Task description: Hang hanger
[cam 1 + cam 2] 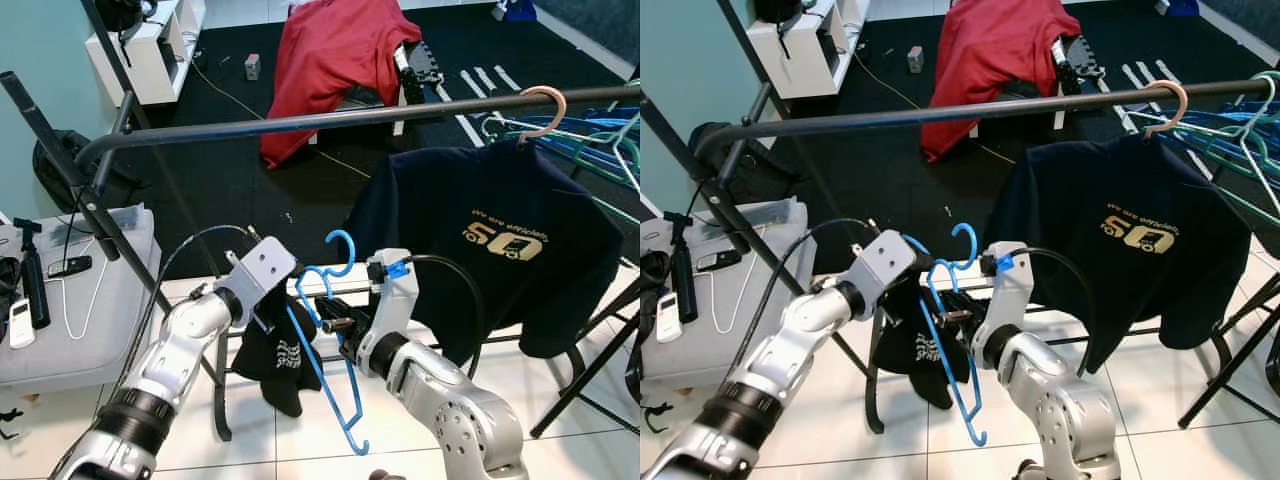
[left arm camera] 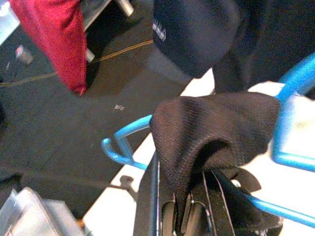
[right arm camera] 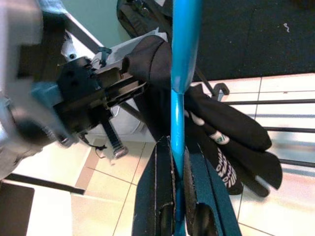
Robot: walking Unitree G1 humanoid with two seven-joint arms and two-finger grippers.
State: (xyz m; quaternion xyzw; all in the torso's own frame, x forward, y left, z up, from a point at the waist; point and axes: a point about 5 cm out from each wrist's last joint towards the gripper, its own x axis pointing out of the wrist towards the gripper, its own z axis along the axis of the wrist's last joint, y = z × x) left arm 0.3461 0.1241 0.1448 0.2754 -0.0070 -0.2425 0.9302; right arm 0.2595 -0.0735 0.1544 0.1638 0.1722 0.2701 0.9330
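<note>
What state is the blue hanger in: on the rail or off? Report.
Off. The blue hanger sits below the rail, held by the right gripper.

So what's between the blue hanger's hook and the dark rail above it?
Nothing: in the left eye view the blue plastic hanger has its hook below the dark metal rail, with just open air and the black floor behind.
</note>
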